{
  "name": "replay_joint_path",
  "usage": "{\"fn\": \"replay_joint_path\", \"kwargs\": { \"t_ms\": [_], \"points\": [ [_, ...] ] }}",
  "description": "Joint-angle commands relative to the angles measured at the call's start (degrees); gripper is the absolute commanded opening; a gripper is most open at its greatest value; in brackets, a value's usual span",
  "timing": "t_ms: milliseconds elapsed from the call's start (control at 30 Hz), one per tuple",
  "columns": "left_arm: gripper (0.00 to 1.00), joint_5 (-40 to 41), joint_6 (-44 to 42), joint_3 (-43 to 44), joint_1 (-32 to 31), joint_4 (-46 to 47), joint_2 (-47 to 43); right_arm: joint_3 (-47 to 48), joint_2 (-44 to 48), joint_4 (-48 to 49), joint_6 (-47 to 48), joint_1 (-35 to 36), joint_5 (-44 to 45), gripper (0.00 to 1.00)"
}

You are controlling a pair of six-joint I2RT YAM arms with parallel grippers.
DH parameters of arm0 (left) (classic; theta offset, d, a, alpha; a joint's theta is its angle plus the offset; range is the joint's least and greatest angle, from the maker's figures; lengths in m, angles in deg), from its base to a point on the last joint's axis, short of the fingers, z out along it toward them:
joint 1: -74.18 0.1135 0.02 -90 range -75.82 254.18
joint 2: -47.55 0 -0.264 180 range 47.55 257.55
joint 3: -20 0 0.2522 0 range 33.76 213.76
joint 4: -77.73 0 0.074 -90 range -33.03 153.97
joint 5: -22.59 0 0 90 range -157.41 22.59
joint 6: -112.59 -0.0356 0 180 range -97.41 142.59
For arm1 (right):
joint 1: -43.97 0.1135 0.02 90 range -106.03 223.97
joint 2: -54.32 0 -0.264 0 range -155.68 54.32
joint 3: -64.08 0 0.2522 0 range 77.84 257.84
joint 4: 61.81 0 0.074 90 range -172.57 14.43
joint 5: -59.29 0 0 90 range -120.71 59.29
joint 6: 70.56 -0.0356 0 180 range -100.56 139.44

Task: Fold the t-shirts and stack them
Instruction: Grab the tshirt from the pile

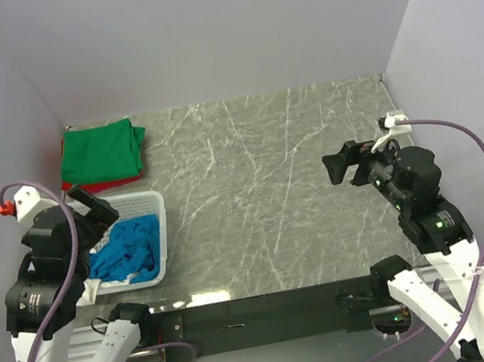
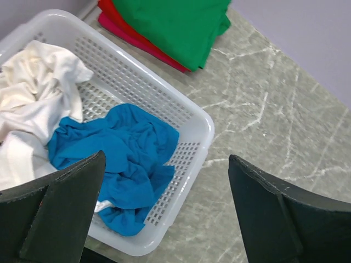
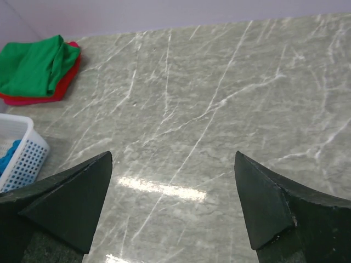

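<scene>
A folded green t-shirt [image 1: 105,151] lies on a folded red one [image 1: 85,185] at the table's back left; both show in the left wrist view [image 2: 175,24] and the right wrist view [image 3: 35,68]. A crumpled bright blue t-shirt [image 1: 130,248] lies in the white lattice basket [image 1: 157,216], with a crumpled white t-shirt [image 2: 33,98] beside it. My left gripper [image 1: 94,204] is open and empty above the basket's right rim [image 2: 200,129]. My right gripper [image 1: 340,165] is open and empty above the bare table at the right.
The grey marble table [image 1: 271,185] is boxed in by pale walls at the back and both sides. The basket stands at the front left, near the left arm's base. A black rail [image 1: 263,307] runs along the near edge.
</scene>
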Motion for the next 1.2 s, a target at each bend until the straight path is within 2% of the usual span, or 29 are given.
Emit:
{"fn": "replay_joint_path", "kwargs": {
  "t_ms": [0, 167, 333, 500, 600, 667, 700, 767, 800, 933, 1167],
  "points": [
    [0.99, 5.5, 0.5, 2.8, 0.2, -2.0, 1.0, 3.7, 1.0, -0.3, 3.0, 0.2, 2.9, 0.98],
    [0.99, 3.4, -0.3, -0.1, 0.2, -2.0, 3.6, 3.1, 0.8, 0.1, 1.4, 0.1, 6.5, 0.99],
    [0.99, 6.3, 2.0, -0.5, 0.3, -3.6, 9.1, 2.8, -0.5, 1.8, 0.1, 0.1, 5.4, 0.99],
    [0.99, 13.3, 4.3, 1.8, 2.1, -7.1, 14.7, 3.0, -1.6, 2.7, -0.1, 0.1, 7.4, 0.99],
    [0.99, 13.3, 0.3, 2.2, 7.2, -6.2, 15.0, 0.6, -2.4, 5.8, -0.6, 0.1, 6.2, 0.99],
    [0.99, 12.2, -2.0, 1.0, 12.1, -3.4, 14.8, -0.2, -3.5, 7.6, -1.1, 0.1, 3.8, 0.99],
    [0.99, 11.3, -4.5, -0.2, 16.8, -2.1, 14.8, -0.2, -5.1, 7.8, -1.2, 0.1, 3.1, 0.98],
    [0.99, 6.8, -7.1, -1.5, 21.6, 2.0, 15.5, 0.4, -6.8, 8.3, -1.2, 0.2, 1.4, 0.98],
    [0.99, 7.3, -7.5, -2.4, 23.5, 2.4, 16.9, 0.5, -8.2, 8.4, -1.1, 0.1, 0.7, 0.98],
    [0.99, 8.4, -7.2, -3.9, 27.4, 4.9, 21.1, 0.2, -9.8, 10.1, -1.0, 0.1, -1.0, 0.98],
    [0.99, 2.8, -7.4, -10.2, 36.7, 12.1, 23.5, 1.3, -10.3, 9.0, 0.2, 0.4, -1.5, 0.98]
  ]
}}
